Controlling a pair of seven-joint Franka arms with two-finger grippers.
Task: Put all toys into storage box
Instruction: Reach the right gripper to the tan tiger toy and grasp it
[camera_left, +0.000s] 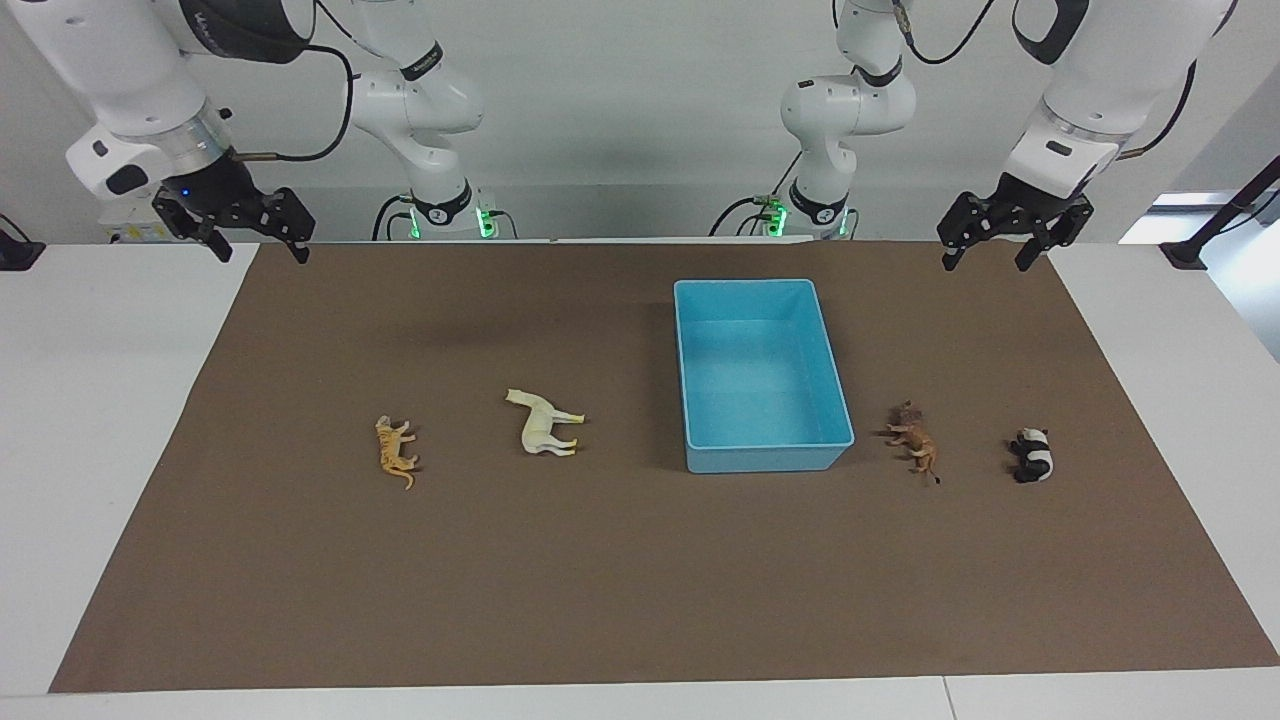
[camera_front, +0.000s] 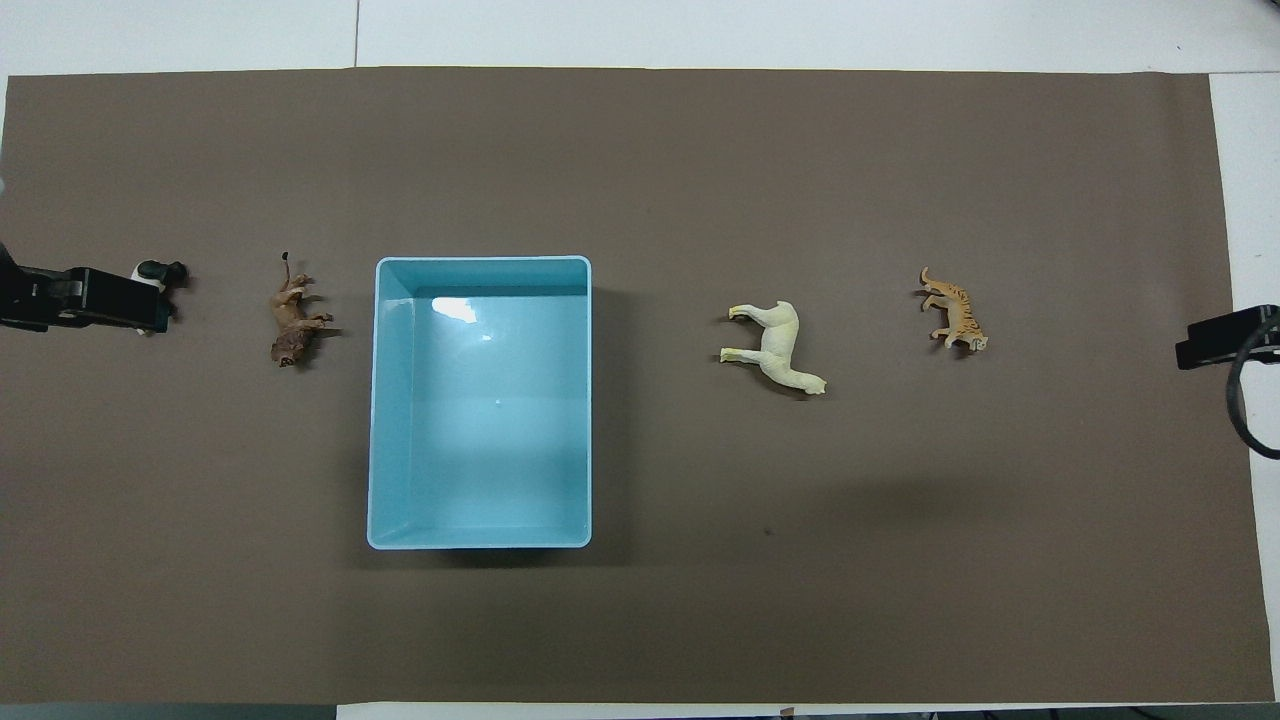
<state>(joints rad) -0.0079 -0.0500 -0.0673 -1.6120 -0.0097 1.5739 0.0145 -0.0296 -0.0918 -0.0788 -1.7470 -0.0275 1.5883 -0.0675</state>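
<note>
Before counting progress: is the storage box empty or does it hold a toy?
Empty. The storage box shows only its smooth blue floor; all four toys lie outside it on the brown mat.

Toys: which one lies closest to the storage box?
The brown lion, lying just beside the storage box toward the left arm's end. The white horse has a wider gap; the panda and tiger sit at the row's ends.

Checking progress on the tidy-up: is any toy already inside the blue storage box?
No, the storage box holds nothing; the tiger, horse, lion and panda all lie on the brown mat.
</note>
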